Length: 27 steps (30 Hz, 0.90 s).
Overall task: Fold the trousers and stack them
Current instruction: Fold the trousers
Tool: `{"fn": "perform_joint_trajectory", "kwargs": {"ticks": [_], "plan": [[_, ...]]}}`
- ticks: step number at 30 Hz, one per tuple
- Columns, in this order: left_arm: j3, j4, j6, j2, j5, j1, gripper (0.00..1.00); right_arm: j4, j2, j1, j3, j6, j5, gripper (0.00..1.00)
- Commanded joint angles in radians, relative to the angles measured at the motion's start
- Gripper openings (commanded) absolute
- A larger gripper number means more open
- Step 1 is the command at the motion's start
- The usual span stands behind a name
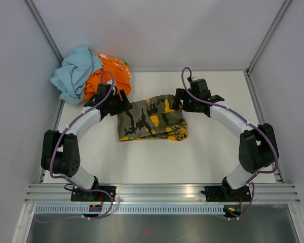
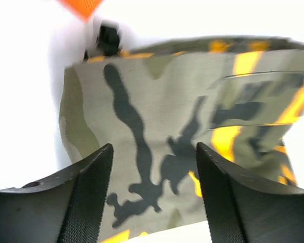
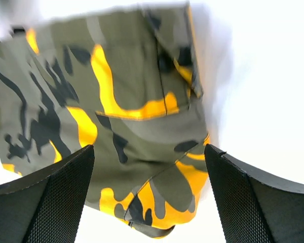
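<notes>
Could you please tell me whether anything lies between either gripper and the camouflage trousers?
Nothing visible does: the left gripper and right gripper hang open over the trousers; the clothes pile sits aside, far left.

No legible text, seemingly.

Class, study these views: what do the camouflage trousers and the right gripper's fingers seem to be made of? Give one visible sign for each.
The trousers look like matte woven cloth, perhaps cotton twill: soft folds and stitched pocket seams show. The fingers of the right gripper look like black moulded plastic, matte, with a grid-textured inner face, possibly rubbery.
</notes>
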Motion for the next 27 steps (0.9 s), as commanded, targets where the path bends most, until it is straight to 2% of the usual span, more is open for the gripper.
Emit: {"fn": "perform_joint_trajectory", "kwargs": {"ticks": [1,4,6,9,12,15,16,18,19,20,22,23,24,27], "plan": [[0.034,-0.044,0.056,-0.122,-0.066,-0.001,0.73,-0.014,-0.017,-0.023,0.049,-0.033,-0.042,0.96],[-0.035,-0.052,0.044,-0.16,-0.19,0.001,0.77,0.028,0.047,-0.028,0.033,-0.039,-0.066,0.96],[-0.063,-0.053,0.028,-0.16,-0.208,-0.001,0.78,0.072,0.076,-0.033,0.02,-0.039,-0.083,0.95],[-0.104,-0.043,0.01,-0.147,-0.174,-0.001,0.77,0.112,0.138,-0.033,0.033,-0.04,-0.131,0.95],[-0.169,0.028,0.007,-0.169,-0.062,-0.009,0.69,0.17,0.176,-0.033,0.044,-0.031,-0.159,0.94],[-0.215,0.117,0.01,-0.211,0.042,-0.068,0.5,0.186,0.213,-0.033,0.07,-0.024,-0.11,0.77],[-0.217,0.131,0.011,-0.223,0.047,-0.131,0.48,0.177,0.243,-0.036,0.082,-0.024,-0.099,0.63],[-0.207,0.163,0.016,-0.223,0.046,-0.194,0.47,0.113,0.273,-0.042,0.139,-0.024,-0.09,0.5],[-0.192,0.172,0.01,-0.22,0.044,-0.246,0.44,0.088,0.293,-0.045,0.173,-0.025,-0.094,0.39],[-0.184,0.201,-0.012,-0.219,0.041,-0.266,0.43,0.047,0.296,-0.051,0.185,-0.024,-0.1,0.35],[-0.172,0.253,-0.029,-0.213,0.042,-0.314,0.43,0.023,0.267,-0.051,0.191,-0.025,-0.122,0.37],[-0.169,0.326,-0.041,-0.199,0.035,-0.328,0.44,0.017,0.248,-0.053,0.185,-0.024,-0.126,0.42],[-0.155,0.359,-0.044,-0.185,0.033,-0.347,0.43,0.008,0.21,-0.053,0.184,-0.022,-0.123,0.55],[-0.087,0.447,-0.055,-0.089,0.065,-0.381,0.41,-0.062,0.153,-0.057,0.205,-0.03,-0.11,0.76]]}}
